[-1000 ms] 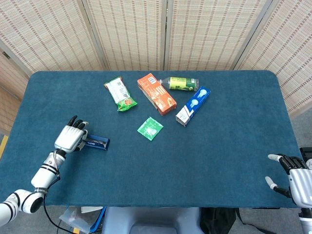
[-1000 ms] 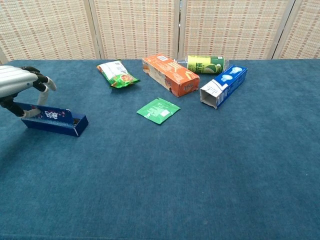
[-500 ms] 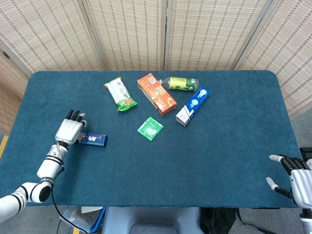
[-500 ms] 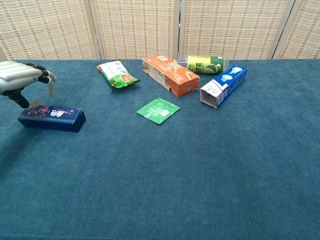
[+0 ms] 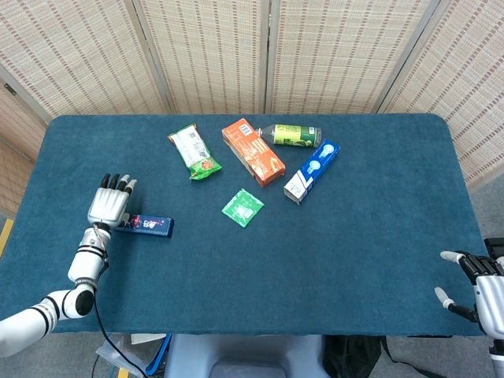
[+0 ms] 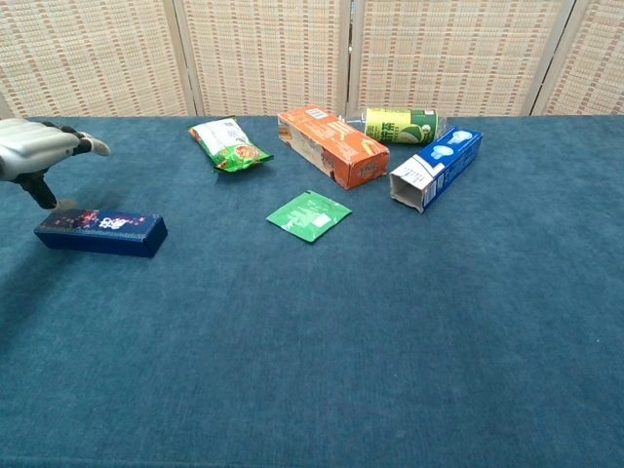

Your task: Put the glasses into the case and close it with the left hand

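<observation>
Navy printed case (image 6: pixel 100 233) — teal cloth (image 6: pixel 322 341), orange box (image 6: pixel 332 146).

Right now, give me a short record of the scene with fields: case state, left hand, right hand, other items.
case: dark blue glasses case, lid shut, lying flat on the table
left hand: left hand above the case's left end, holding nothing
right hand: right hand at the table's near right edge, fingers spread
other items: green snack bag, orange box, green-labelled bottle, blue box, green sachet

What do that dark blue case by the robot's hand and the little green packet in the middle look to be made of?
The dark blue case looks like rigid printed card or plastic: flat faces, crisp edges, slight sheen; which one, I cannot tell. The green packet looks like thin glossy plastic film: it lies flat and slightly wrinkled.
</observation>
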You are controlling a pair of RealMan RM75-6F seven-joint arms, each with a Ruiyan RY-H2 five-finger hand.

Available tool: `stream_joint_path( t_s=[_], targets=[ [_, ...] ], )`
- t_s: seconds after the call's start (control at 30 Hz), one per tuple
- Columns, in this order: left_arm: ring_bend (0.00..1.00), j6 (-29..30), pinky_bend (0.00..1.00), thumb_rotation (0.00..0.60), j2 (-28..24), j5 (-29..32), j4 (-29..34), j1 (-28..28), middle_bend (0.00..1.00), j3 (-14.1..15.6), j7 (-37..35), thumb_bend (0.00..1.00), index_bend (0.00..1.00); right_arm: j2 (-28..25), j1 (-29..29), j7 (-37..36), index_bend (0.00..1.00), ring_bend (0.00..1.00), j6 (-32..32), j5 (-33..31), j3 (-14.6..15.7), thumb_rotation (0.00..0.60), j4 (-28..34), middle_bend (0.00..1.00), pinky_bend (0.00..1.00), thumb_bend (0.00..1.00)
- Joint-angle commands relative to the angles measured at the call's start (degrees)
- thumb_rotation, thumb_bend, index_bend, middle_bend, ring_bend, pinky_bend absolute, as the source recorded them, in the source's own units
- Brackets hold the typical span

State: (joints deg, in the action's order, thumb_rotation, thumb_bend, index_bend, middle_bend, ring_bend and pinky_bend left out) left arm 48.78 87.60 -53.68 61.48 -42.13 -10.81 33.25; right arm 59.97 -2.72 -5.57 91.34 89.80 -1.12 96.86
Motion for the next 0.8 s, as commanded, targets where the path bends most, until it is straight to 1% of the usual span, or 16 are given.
stream_joint_path(
  t_s=[0.03,0.13,0.23,0.27,0.33,0.4,0.43,0.47,0.5,0.67,0.73,0.8],
  targets=[
    [0.00,1.8,0.00,0.600,-1.8,-0.4,2.9,0.8,0.00,-0.3,-1.1,0.32,0.09,0.1,-0.1,-0.2,0.29,0.30,0.1,0.0,0.0,0.600,-0.2,0.31,0.24,0.20],
    [0.01,3.7,0.01,0.600,-5.1,-2.2,8.0,1.8,0.01,0.1,-2.2,0.32,0.10,0.1,-0.1,-0.4,0.29,0.30,0.2,0.1,0.0,0.600,-0.4,0.31,0.24,0.20],
    [0.12,2.3,0.08,0.600,-9.9,-3.4,14.8,2.5,0.11,1.2,-3.5,0.29,0.12,0.3,0.0,-0.6,0.29,0.30,0.1,0.2,0.0,0.600,-0.6,0.31,0.24,0.20],
    [0.14,1.6,0.10,0.600,-11.3,-3.4,16.7,2.5,0.14,1.6,-3.2,0.27,0.12,0.3,0.0,-0.6,0.29,0.30,0.1,0.2,0.0,0.600,-0.7,0.31,0.24,0.20],
    [0.14,-0.3,0.13,0.600,-13.9,-3.0,20.4,2.0,0.15,2.9,-1.7,0.26,0.13,0.5,0.0,-0.8,0.29,0.30,-0.1,0.3,0.0,0.600,-0.8,0.31,0.24,0.20],
    [0.17,-0.4,0.14,0.600,-14.6,-2.8,22.0,1.4,0.19,3.8,0.7,0.25,0.14,0.6,0.1,-1.0,0.29,0.30,-0.1,0.3,0.0,0.600,-1.0,0.31,0.24,0.20],
    [0.19,0.0,0.15,0.600,-14.3,-2.8,22.1,1.1,0.22,4.1,1.5,0.25,0.14,0.6,0.1,-1.0,0.29,0.30,-0.1,0.4,0.1,0.600,-1.0,0.31,0.24,0.20],
    [0.23,0.5,0.19,0.600,-13.7,-2.9,21.9,0.9,0.27,4.3,2.2,0.25,0.14,0.6,0.0,-1.1,0.29,0.30,-0.1,0.4,0.1,0.600,-1.1,0.30,0.24,0.20],
    [0.26,0.9,0.21,0.600,-13.1,-3.0,21.5,0.8,0.31,4.5,2.7,0.25,0.14,0.6,0.0,-1.1,0.29,0.30,0.0,0.5,0.1,0.600,-1.1,0.30,0.24,0.20],
    [0.52,1.3,0.46,0.600,-9.8,-1.6,18.4,-0.9,0.63,5.0,5.9,0.25,0.14,0.4,-0.5,-1.6,0.29,0.30,0.5,0.2,0.1,0.600,-1.5,0.30,0.24,0.20],
    [0.60,0.7,0.54,0.600,-8.6,-0.4,17.1,-1.6,0.71,5.1,6.8,0.25,0.15,0.4,-0.7,-1.8,0.29,0.30,0.6,0.0,0.1,0.600,-1.7,0.30,0.24,0.20],
    [0.68,0.3,0.65,0.600,-7.6,0.4,15.8,-2.2,0.79,5.2,7.4,0.25,0.15,0.4,-0.7,-1.9,0.29,0.30,0.7,0.0,0.2,0.600,-1.8,0.30,0.24,0.20]
  ],
)
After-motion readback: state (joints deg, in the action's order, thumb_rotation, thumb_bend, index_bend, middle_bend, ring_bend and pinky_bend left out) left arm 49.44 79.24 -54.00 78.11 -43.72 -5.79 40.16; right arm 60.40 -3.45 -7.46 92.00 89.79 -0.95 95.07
